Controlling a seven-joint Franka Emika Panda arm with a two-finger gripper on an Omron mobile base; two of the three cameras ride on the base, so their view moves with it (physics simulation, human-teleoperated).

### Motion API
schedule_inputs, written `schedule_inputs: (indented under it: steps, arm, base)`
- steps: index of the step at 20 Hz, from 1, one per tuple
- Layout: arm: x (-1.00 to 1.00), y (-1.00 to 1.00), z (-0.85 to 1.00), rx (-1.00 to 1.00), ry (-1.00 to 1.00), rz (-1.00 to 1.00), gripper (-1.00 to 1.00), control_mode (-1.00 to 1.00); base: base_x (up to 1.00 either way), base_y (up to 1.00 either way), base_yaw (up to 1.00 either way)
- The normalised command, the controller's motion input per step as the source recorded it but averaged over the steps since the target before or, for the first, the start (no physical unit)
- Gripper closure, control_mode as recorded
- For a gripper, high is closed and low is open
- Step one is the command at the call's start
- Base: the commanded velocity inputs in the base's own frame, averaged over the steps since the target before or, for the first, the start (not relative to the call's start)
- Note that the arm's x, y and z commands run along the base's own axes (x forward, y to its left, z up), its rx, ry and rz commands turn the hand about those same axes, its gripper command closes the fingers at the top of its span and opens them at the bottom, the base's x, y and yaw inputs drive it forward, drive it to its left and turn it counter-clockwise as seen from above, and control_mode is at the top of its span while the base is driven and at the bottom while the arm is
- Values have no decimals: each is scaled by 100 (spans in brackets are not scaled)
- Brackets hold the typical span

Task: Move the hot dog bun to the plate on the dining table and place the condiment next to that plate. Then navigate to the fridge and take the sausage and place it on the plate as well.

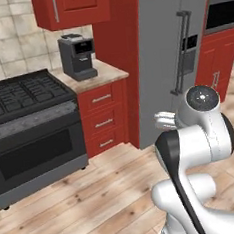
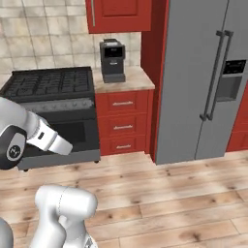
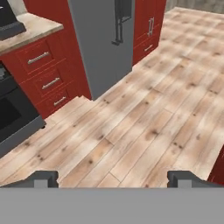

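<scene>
You are facing the fridge (image 2: pixel 198 77) standing at right | drawer cabinet (image 2: pixel 123 123) sitting left of it, coffee machine (image 2: pixel 113 60) resting on its worktop | range (image 2: pixel 51 114) sitting further left | wall cabinet (image 2: pixel 118 14) hanging above the machine

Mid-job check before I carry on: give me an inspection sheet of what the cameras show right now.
Surface: wooden plank floor ahead; marble worktop over red drawers.
Job's things: fridge, both doors closed, bar handles at the centre; bun, plate, condiment, sausage: nothing seen.
Clutter: coffee machine on the worktop.
Grippers: gripper open, empty, pointing down over the floor.
Cables: nothing seen.
Surroundings: black range left of the drawers; red wall cabinet above; tiled wall.
</scene>
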Motion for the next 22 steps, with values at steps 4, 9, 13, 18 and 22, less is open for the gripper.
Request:
schedule_inputs:
  steps: [4,9,13,18,22]
  arm:
    - [0,0,0,0,0,0,-100,100]
    - [0,0,0,0,0,0,-100,100]
    - [0,0,0,0,0,0,-100,100]
    - [0,0,0,0,0,0,-100,100]
    - [0,0,0,0,0,0,-100,100]
  base:
    - [91,1,-27]
    - [82,0,-33]
    - [78,0,-35]
    - [86,-9,-23]
    - [67,-56,7]
